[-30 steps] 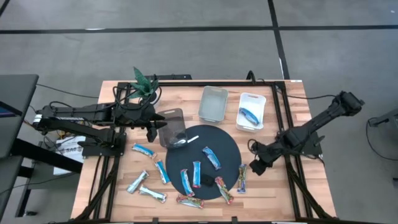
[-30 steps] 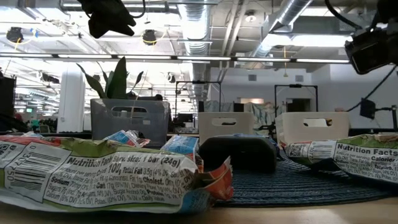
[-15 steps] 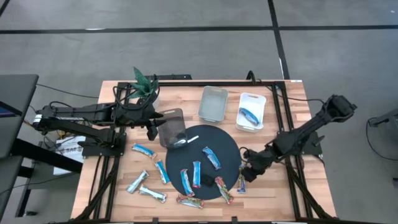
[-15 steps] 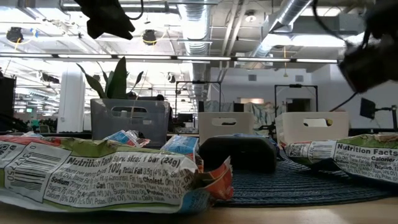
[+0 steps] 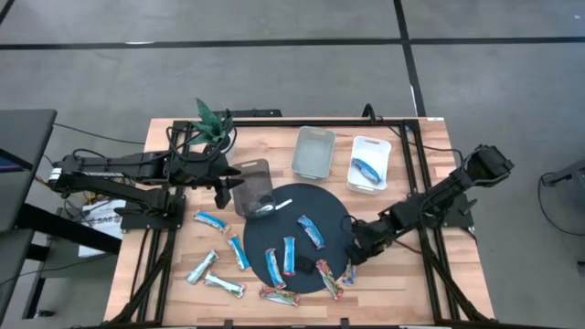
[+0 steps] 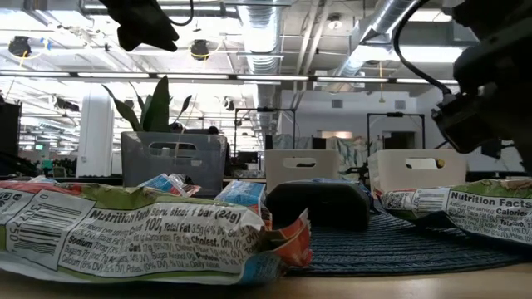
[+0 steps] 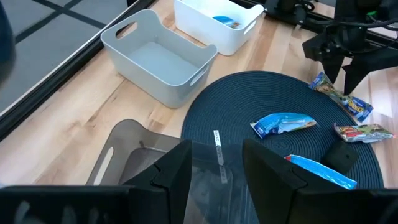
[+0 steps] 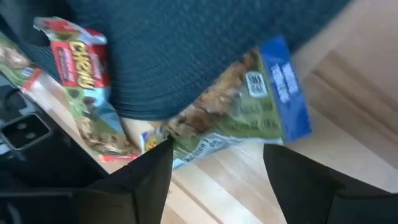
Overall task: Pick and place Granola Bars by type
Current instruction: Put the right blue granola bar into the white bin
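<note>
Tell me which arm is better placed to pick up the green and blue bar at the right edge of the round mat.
The right. The right gripper hangs open directly over that green and blue bar, fingers either side. The left gripper waits by the clear bin, across the mat.

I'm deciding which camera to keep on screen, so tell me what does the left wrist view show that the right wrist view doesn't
Only the left wrist view shows the grey bin, the white bin, the smoky clear bin, two blue bars and the right gripper over the mat edge. Only the right wrist view shows the green-and-blue bar's wrapper up close between open fingers. Both show that bar, the red bar and the dark round mat.
</note>
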`<state>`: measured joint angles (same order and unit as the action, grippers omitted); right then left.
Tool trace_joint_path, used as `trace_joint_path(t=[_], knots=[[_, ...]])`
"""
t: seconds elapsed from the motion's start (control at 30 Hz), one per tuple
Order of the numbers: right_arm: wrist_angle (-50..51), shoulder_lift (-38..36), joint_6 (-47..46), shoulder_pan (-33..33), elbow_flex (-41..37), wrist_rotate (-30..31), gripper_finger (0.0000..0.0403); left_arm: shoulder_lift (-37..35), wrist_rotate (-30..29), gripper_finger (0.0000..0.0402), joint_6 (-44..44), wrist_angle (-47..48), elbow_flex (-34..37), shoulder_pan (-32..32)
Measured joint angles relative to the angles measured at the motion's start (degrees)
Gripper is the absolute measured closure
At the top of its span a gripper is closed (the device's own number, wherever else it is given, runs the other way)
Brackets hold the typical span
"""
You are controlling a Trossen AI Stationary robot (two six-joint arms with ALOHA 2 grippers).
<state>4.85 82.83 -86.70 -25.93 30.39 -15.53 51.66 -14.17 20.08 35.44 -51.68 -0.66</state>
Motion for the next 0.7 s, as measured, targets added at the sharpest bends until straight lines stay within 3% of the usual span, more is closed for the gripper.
trace_joint_path(t=[0.27, 0.57, 0.7], knots=[[0.38, -0.12, 0.08, 2.57, 1.01, 0.00, 0.0159, 0.00, 0.04, 0.0267, -0.52, 0.04, 0.00, 0.00], [3.64, 5.17, -1.05, 3.34, 3.12, -2.19, 0.0160, 0.00, -0.03, 0.0267, -1.01, 0.29, 0.00, 0.00], [5.43, 5.38, 0.23, 4.00, 4.33, -2.12, 0.0190, 0.00, -0.05, 0.0267, -1.03, 0.26, 0.00, -0.01]])
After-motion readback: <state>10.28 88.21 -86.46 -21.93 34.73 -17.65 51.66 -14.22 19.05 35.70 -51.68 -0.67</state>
